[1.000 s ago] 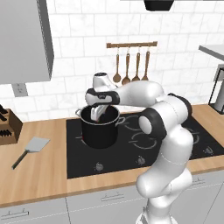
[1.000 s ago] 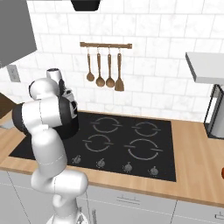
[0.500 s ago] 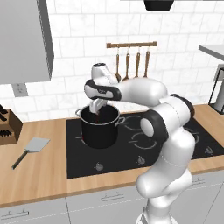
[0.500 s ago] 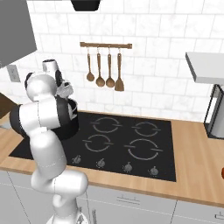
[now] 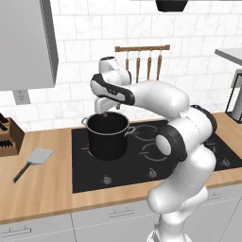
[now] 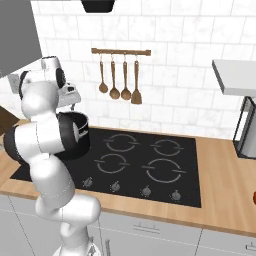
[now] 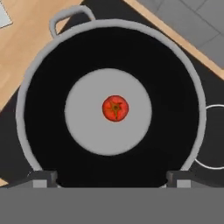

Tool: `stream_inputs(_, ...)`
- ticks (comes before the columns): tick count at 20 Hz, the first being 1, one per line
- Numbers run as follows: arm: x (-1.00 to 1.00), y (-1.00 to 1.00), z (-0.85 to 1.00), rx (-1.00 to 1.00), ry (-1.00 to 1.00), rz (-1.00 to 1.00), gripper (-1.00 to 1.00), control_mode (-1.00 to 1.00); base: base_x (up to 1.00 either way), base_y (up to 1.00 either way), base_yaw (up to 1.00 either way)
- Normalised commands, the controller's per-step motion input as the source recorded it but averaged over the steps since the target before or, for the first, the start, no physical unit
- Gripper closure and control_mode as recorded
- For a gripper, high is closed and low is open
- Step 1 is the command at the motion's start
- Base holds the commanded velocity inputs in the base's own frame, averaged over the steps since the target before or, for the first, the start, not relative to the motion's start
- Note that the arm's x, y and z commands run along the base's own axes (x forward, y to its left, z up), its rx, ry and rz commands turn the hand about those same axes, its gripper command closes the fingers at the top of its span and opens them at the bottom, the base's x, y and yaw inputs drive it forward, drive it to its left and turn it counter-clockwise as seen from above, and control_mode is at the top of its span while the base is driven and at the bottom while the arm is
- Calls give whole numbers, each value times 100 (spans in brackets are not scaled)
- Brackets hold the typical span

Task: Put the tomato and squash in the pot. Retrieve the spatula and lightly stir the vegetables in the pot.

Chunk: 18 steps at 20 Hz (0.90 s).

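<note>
The black pot (image 5: 108, 144) with grey rim and loop handles stands on the hob's left burner, also seen as the pot (image 6: 81, 136). In the hand view the pot (image 7: 43, 109) is seen from straight above, and the small red tomato (image 7: 115, 108) lies alone in the middle of its grey bottom. My gripper (image 5: 104, 112) hangs a little above the pot's mouth, pointing down, open and holding nothing; its fingertips (image 7: 42, 177) stand wide apart. The spatula (image 5: 39, 156) lies flat on the wooden counter left of the hob. The squash is out of view.
A dark knife block (image 5: 6, 135) sits at the counter's far left. Wooden spoons and a turner hang on a wall rail (image 5: 142, 48) behind the hob (image 5: 156, 151). A grey cupboard (image 5: 23, 42) hangs at the upper left. A dark appliance (image 6: 247, 131) stands at the right.
My gripper has risen from inside the pot to a little above it and stays wide open. The tomato rests in the pot.
</note>
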Motion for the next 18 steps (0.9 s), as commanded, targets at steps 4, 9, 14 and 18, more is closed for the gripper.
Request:
stream_inputs(4,-77,-30,29,4,0,-55,-100,-100,0,0,0)
stream_inputs(9,-84,-41,17,7,0,-58,-100,-100,0,0,0)
stream_inputs(14,-74,-58,3,4,1,-57,-100,-100,0,0,0)
stream_inputs(18,-74,-72,0,0,0,-53,-100,-100,0,0,0)
